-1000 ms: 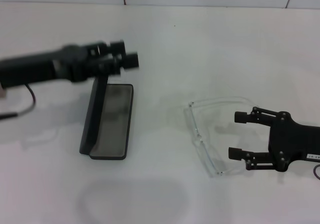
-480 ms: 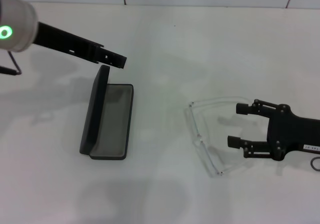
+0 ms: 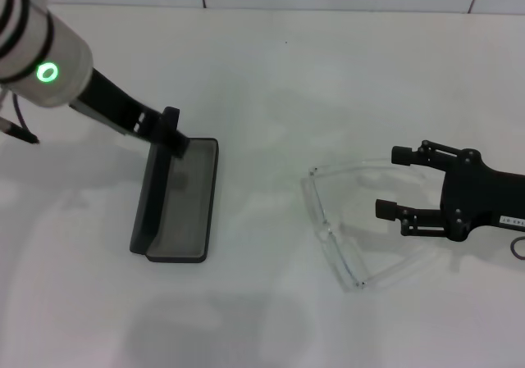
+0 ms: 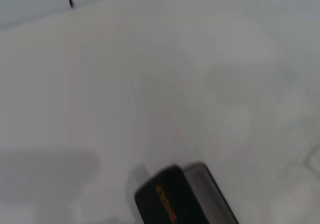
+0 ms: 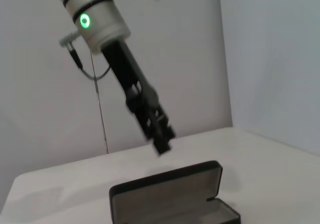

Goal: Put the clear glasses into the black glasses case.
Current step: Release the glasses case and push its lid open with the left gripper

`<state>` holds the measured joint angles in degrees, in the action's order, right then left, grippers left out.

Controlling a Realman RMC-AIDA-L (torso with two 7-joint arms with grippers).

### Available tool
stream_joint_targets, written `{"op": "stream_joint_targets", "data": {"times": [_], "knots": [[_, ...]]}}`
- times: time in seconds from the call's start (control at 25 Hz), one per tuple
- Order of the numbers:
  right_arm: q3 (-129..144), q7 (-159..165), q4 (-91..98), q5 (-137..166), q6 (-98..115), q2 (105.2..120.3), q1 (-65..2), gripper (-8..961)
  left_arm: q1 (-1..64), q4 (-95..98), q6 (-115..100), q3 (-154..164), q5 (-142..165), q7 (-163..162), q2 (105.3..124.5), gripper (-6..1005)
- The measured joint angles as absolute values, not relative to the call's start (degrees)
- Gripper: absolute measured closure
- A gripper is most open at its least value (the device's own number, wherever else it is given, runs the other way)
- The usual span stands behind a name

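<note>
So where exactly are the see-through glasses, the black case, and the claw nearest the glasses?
clear glasses (image 3: 330, 234): head view, on the front lens.
black glasses case (image 3: 187, 200): head view, on the grey lining of the open base.
right gripper (image 3: 393, 181): head view, midway between its open fingertips.

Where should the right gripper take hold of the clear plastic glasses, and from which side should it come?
Probably at the far temple arm of the clear plastic glasses, coming from the robot's right: both arms lie unfolded toward the open right gripper, which sits level with that far arm.
</note>
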<state>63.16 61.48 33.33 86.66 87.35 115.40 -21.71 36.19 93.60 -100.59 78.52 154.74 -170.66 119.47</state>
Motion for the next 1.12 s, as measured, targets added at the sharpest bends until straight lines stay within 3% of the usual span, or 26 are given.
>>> {"op": "stream_joint_targets", "data": {"times": [0.32,0.8,1.12], "knots": [[63.42,61.15,33.46,86.6,87.41,115.44,-22.51,99,40.3,81.84,-98.33,79.96,154.98,-171.06,119.65,120],[63.23,60.78,33.02,86.93,87.16,115.49,-22.61,98,41.34,76.4,-94.89,79.62,155.6,-171.23,119.58,120],[63.19,60.39,32.89,86.78,86.85,115.49,-22.74,99,41.07,76.42,-94.55,79.67,155.73,-168.89,119.4,287]]}}
